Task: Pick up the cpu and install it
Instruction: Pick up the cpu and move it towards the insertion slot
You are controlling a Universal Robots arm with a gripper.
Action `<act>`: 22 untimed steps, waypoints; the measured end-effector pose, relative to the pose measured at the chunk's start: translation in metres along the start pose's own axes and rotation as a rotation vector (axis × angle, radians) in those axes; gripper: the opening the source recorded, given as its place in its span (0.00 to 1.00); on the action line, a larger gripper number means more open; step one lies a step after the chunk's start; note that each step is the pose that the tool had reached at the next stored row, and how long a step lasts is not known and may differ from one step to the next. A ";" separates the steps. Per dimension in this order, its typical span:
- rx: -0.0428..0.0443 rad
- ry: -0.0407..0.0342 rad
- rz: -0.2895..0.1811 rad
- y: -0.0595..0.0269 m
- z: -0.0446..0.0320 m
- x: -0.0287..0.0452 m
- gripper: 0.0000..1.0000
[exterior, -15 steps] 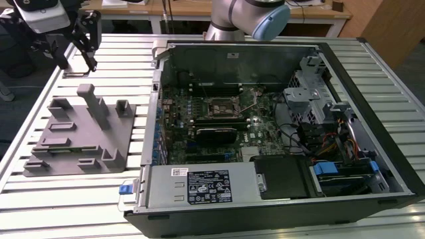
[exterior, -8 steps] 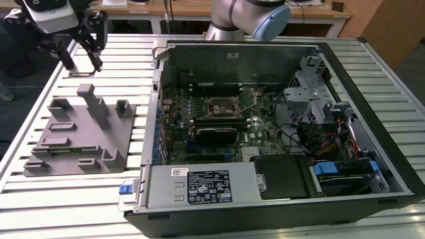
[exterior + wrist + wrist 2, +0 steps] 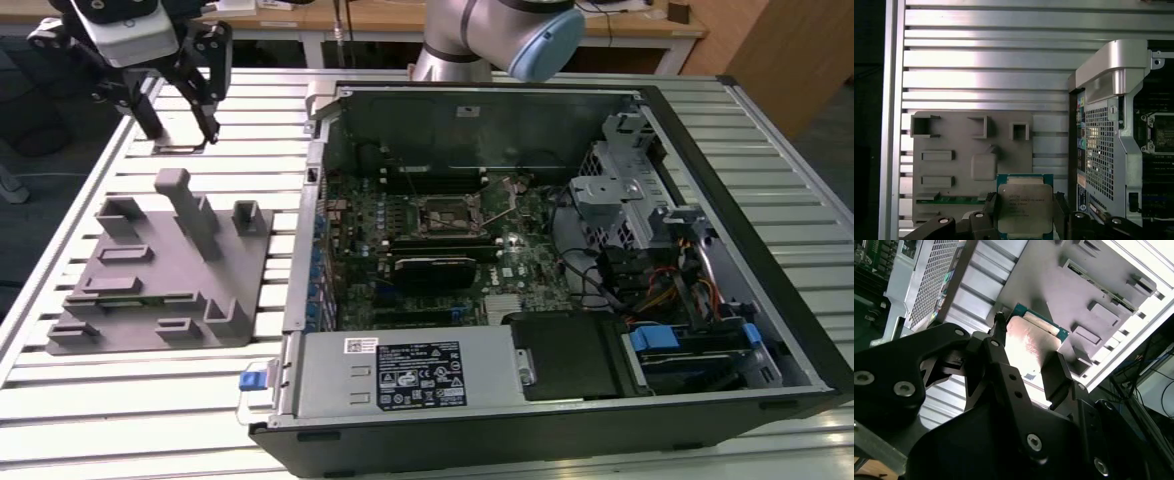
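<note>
The cpu point(image 3: 1025, 207), a flat square chip with a silver top and a green rim, sits between my gripper's two black fingers point(image 3: 991, 206) in both wrist views. Its shiny face point(image 3: 1029, 342) catches the light. My gripper point(image 3: 180, 138) is shut on the cpu's opposite edges. In the exterior view the gripper hangs over the slatted table at the far left, beyond the grey fixture plate point(image 3: 160, 270). The motherboard socket point(image 3: 447, 215) lies inside the open computer case point(image 3: 747, 300), well off to the exterior view's right of the gripper.
The grey fixture plate point(image 3: 954, 145) carries several raised blocks and posts. The case's metal side wall point(image 3: 314, 200) stands between the gripper and the motherboard. Drive cages and cables point(image 3: 641, 240) crowd the case's right side. A power supply point(image 3: 407, 375) fills its near corner.
</note>
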State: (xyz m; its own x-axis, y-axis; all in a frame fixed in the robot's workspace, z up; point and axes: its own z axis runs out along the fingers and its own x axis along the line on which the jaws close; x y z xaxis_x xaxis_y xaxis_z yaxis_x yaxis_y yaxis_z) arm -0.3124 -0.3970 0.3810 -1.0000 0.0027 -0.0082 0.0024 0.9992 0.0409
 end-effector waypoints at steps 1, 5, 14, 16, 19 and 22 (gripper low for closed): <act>0.0000 0.0000 0.000 0.0000 0.0000 -0.0015 0.53; 0.0001 0.0001 0.000 0.0000 0.0000 -0.0073 0.53; 0.0001 0.0001 0.000 0.0001 0.0001 -0.0208 0.53; 0.0001 0.0001 0.000 0.0001 0.0001 -0.0237 0.53; 0.0001 0.0001 0.000 0.0001 0.0002 -0.0282 0.53; 0.0001 0.0001 0.000 0.0001 0.0002 -0.0326 0.53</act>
State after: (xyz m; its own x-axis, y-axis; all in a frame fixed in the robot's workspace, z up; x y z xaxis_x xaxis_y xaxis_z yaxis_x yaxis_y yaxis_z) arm -0.2797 -0.3970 0.3811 -1.0000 0.0028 -0.0081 0.0024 0.9992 0.0408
